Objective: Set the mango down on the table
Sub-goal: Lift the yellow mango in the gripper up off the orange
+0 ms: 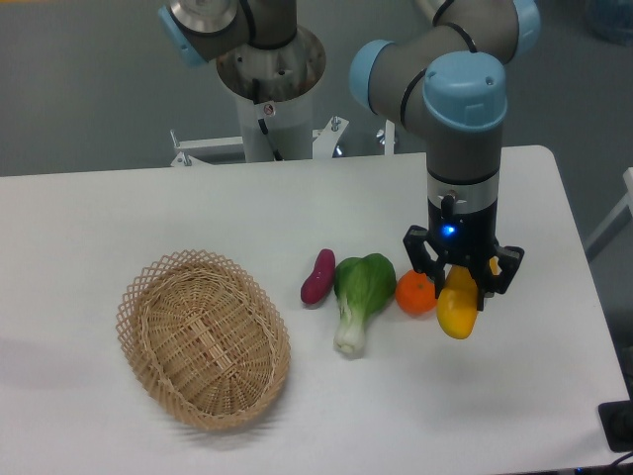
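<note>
The mango (457, 306) is yellow shading to orange at its upper end and hangs between the fingers of my gripper (461, 283), at the right of the white table (148, 208). The gripper points down and is shut on the mango's upper part. The mango's lower end is well clear of the tabletop. The round orange (416, 293) lies just left of the mango, well below it on the table.
A bok choy (360, 295) and a purple sweet potato (317, 276) lie left of the orange. An oval wicker basket (204, 336) stands at the front left. The table's right edge is near the gripper.
</note>
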You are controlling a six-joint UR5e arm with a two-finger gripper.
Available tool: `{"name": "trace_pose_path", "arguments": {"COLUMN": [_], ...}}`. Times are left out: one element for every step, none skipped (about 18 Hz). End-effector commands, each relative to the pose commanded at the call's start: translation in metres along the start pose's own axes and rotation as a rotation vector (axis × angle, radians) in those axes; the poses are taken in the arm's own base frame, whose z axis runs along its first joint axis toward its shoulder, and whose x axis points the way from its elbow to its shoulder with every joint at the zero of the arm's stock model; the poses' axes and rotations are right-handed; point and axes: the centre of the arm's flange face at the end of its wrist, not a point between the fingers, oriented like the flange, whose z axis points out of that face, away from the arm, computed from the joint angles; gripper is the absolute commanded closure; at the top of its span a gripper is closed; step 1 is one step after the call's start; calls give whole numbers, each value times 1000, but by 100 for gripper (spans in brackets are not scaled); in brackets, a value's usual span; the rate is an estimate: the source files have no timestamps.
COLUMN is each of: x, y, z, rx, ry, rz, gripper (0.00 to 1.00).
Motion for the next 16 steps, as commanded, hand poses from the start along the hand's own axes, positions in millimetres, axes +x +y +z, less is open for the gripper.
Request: {"name": "trace_pose_path", "arguments": {"x": [0, 1, 2, 3, 5, 6, 9, 12, 15, 17, 20, 24, 27, 31, 35, 34], "y": [0, 0, 1, 1, 3, 4, 5, 8, 10, 13, 16, 22, 29, 38, 47, 61], "z": [1, 1, 3, 5, 8, 9, 12, 15, 19, 22, 26, 32, 39, 47, 55, 58], "rx": [-2, -5, -7, -9, -11, -11, -13, -17, -19, -22, -28, -35, -42, -51, -57, -64], "ry": [1, 1, 3, 7, 12, 12, 19, 25, 30, 33, 42, 57, 73, 94, 114, 126], "rz": [0, 1, 1, 2, 5, 11, 15, 22, 46, 78, 114, 153, 192, 234, 285, 323], "gripper": [51, 51, 51, 51, 51, 51, 51, 52, 52, 52, 52, 52, 52, 52, 52, 52]}}
